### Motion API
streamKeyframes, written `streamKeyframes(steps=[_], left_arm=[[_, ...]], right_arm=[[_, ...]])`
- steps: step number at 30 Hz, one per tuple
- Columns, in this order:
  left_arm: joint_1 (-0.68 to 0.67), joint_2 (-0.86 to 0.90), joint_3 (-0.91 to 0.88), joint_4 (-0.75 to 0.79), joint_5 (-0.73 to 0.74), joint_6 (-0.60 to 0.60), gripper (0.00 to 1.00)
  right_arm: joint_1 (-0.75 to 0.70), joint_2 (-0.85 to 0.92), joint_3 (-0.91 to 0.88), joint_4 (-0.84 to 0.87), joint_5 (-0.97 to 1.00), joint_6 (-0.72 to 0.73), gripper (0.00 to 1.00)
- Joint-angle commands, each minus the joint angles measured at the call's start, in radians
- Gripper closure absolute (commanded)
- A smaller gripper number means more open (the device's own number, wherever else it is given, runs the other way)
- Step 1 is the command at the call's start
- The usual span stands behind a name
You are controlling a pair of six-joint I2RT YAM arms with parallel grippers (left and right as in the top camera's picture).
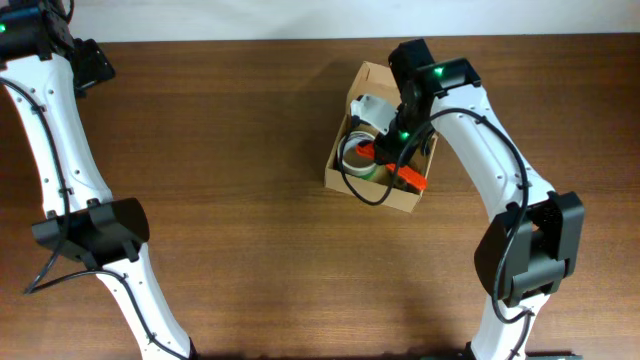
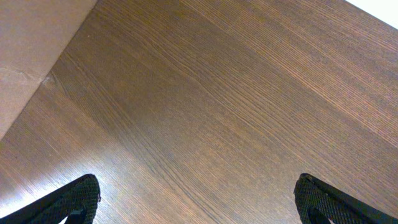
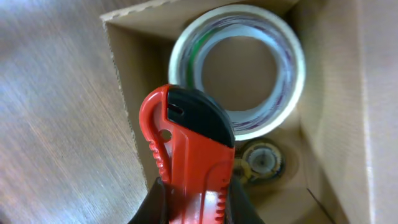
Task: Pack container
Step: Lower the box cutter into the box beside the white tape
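- Grip: the right gripper (image 3: 194, 204) is clamped narrowly around the handle of a red-and-black utility knife (image 3: 186, 143).
- Placement: the container (image 3: 336, 93), an open brown cardboard carton, sits right of centre on the table (image 1: 230, 200), directly beneath that gripper.
- Axis: the utility knife lies crosswise in the fingers. Its black nose hangs over a clear tape roll (image 3: 295, 68) lying flat inside, with a smaller round spool (image 3: 261, 162) just beside the roll.
- Judgement: lowering and letting go should land it inside.
- Reach: the left gripper (image 2: 199, 208) is spread wide over the tabletop, well apart from the container, so the right arm is nearer.
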Motion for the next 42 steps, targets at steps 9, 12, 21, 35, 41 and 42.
streamKeyframes(steps=[9,12,21,35,41,42], left_arm=[[0.005,0.005,-0.004,0.001,0.004,0.008,0.0],[0.005,0.005,-0.004,0.001,0.005,0.008,0.0],[0.005,0.005,-0.004,0.001,0.004,0.008,0.0],[0.005,0.005,-0.004,0.001,0.005,0.008,0.0],[0.005,0.005,-0.004,0.001,0.004,0.008,0.0],[0.005,0.005,-0.004,0.001,0.005,0.008,0.0]], right_arm=[[0.001,0.004,-0.157,0.081,-0.077,-0.037,0.96],[0.001,0.004,-0.193,0.105,-0.092,-0.037,0.96],[0.002,0.004,-0.214,0.132,-0.102,-0.037,0.96],[0.002,0.004,-0.186,0.168,-0.103,-0.037,0.96],[0.002,0.004,-0.139,0.172,-0.102,-0.037,0.96],[0.002,0.004,-0.132,0.171,-0.103,-0.037,0.96]])
